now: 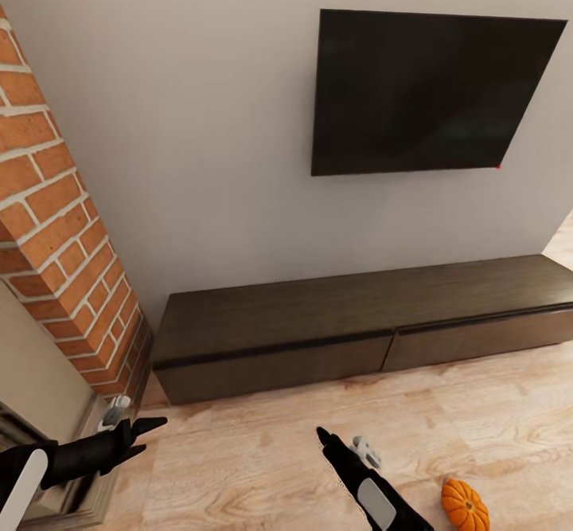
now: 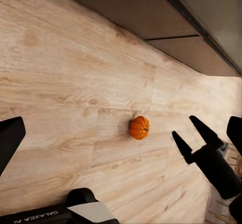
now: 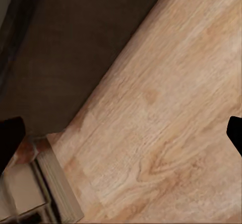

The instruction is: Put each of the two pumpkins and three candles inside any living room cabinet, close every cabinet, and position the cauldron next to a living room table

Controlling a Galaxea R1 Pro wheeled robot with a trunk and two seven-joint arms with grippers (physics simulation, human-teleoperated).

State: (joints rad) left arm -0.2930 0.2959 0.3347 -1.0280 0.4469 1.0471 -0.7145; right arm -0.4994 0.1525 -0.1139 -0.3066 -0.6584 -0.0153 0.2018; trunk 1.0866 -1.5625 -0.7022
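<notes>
Head view: both my end effectors, left (image 1: 147,434) and right (image 1: 334,445), hang wide and empty; pumpkin (image 1: 465,505) lies on floor beside my right arm, cabinet (image 1: 318,332) shut. I'd open a drawer first.

matt dark wood cabinet (image 1: 318,332), pale wood-grain floor (image 1: 477,404), rough brick column (image 1: 64,236)

count: one pumpkin (image 1: 465,505) on floor; one cabinet (image 1: 358,332), two drawer fronts; one wall screen (image 1: 422,89); one brick column (image 1: 60,228); two grippers.
</notes>
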